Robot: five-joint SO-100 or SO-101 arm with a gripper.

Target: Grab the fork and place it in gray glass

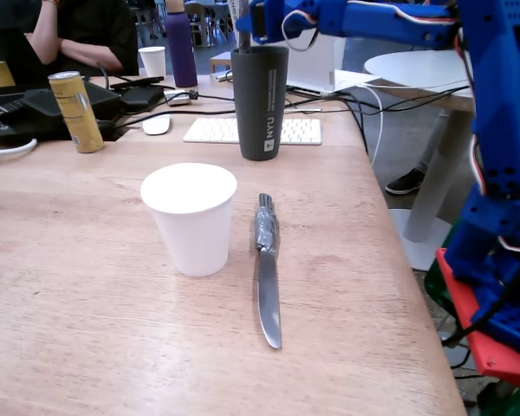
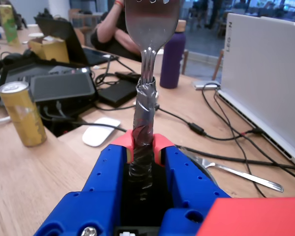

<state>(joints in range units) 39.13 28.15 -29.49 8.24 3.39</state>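
The arm (image 1: 494, 130) is built of bright blue printed plastic segments, blocky and ribbed, on a red base plate (image 1: 490, 334) at the desk's edge. Thin red, white and black cables (image 1: 477, 165) run along its links. In the wrist view the gripper (image 2: 143, 147) has blue jaws tipped with red-orange pads (image 2: 126, 143), a silver screw (image 2: 89, 230) and a red panel (image 2: 250, 219).

In the fixed view I see the paper cup (image 1: 191, 217) centre-left on the counter (image 1: 87, 329), the knife (image 1: 267, 269) just right of it, the gray glass (image 1: 259, 102) behind both at upper centre, and the can (image 1: 75, 111) upper left.
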